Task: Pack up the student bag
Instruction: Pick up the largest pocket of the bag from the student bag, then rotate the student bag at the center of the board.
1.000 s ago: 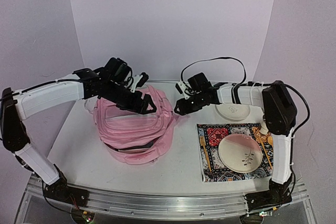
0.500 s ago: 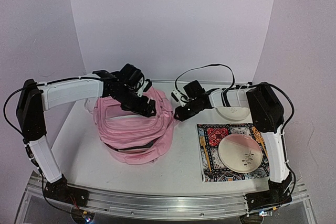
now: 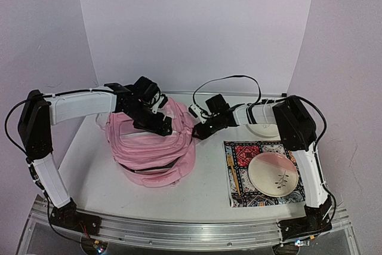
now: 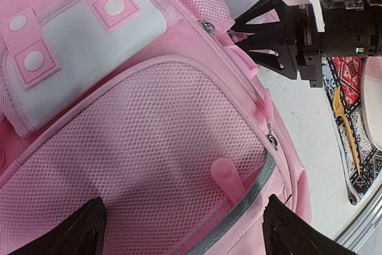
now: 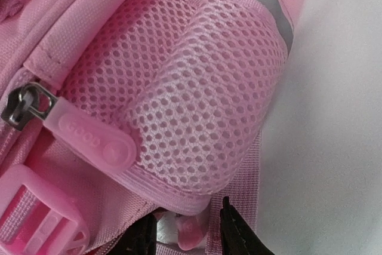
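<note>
Soft pink fabric backpack sits mid-left on worktop, looks zipped: packing barely begun, imo. Over it, L end effector gapes wide, empty. R end effector straddles a pink tab; gripped? Can't tell.

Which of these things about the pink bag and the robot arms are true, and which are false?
1. The student bag lies left of the patterned mat. True.
2. The left gripper is clamped on a strap. False: its jaws stand open over the bag's mesh pocket.
3. A plate sits on the mat. True.
4. The right gripper hovers over the plate. False: it is at the bag's mesh side pocket.
</note>
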